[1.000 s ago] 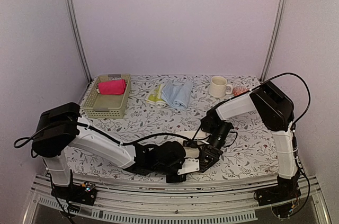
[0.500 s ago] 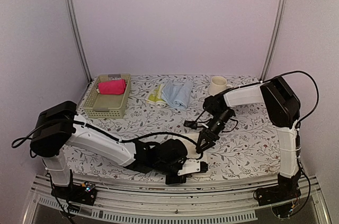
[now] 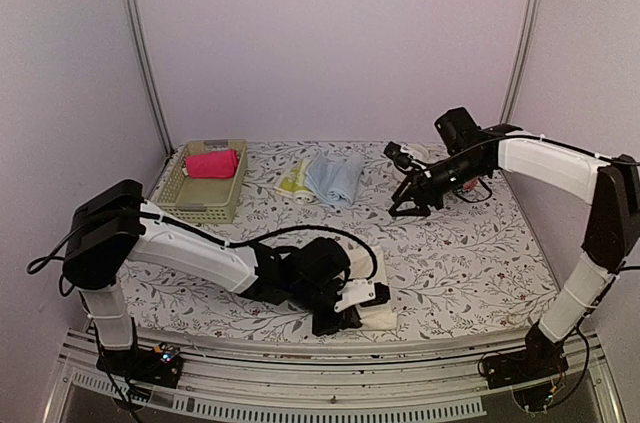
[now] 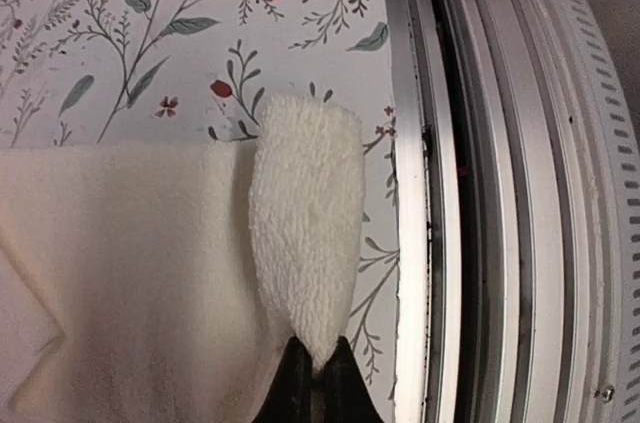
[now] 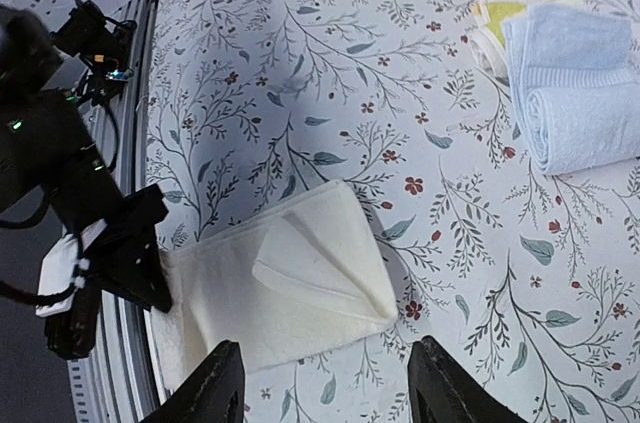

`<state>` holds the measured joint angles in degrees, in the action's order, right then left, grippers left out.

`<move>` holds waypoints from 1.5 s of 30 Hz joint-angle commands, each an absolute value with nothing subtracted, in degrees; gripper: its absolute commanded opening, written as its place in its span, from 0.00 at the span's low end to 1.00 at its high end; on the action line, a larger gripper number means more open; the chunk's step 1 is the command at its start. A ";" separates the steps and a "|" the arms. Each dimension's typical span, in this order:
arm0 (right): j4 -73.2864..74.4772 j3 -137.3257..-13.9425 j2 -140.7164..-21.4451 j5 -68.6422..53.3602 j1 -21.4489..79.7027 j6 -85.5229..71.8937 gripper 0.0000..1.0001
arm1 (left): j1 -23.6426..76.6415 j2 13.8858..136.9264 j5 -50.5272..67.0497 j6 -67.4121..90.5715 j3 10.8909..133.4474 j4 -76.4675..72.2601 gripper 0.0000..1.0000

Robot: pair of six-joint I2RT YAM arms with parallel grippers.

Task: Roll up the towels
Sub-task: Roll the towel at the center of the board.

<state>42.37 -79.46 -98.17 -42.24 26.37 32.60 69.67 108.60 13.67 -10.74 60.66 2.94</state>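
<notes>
- My left tool is pressed together on a fold of the cream towel. The wrist view shows a fluffy loop of cloth pinched between the tips.
- The cream towel lies at the near edge of the tabletop, just beside the metal rail. Most of it is flat, with one flap folded over on top.
- My right tool hangs above the far middle of the tabletop, well apart from the cream towel. Its fingers are spread, with nothing between them.
- From the right wrist I look down on the cream towel and on the left arm at its near end.
- The blue towel lies folded at the back of the tabletop. The part nearest the right tool looks rolled in the wrist view.
- The yellow-green towel touches the blue one on its left side; only a strip of it shows.
- The pink towel lies rolled in the basket at the far left corner.
</notes>
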 commanded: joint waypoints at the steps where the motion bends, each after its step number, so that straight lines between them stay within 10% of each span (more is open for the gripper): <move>1: 37.67 -65.29 -84.63 -42.22 27.51 36.18 0.59 | 64.34 114.65 28.20 -4.09 67.79 10.13 0.00; 10: 40.21 -48.98 -71.48 -39.24 31.93 48.35 0.58 | 56.82 125.18 44.69 6.99 79.43 17.98 0.00; 33: 15.04 -44.43 -91.01 -5.16 57.60 44.58 0.52 | 51.74 123.99 49.87 22.40 71.29 3.51 0.00; 39: 14.81 -44.50 -95.27 -6.14 57.69 46.57 0.28 | 50.55 123.09 51.53 22.22 70.59 2.45 0.01; 45: 29.92 -51.40 -95.47 -19.22 57.53 47.55 0.11 | 50.29 107.66 37.44 17.73 61.42 1.13 0.31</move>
<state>16.38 -47.42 -93.86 -9.30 57.30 47.20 51.35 119.92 47.64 20.82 67.37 2.17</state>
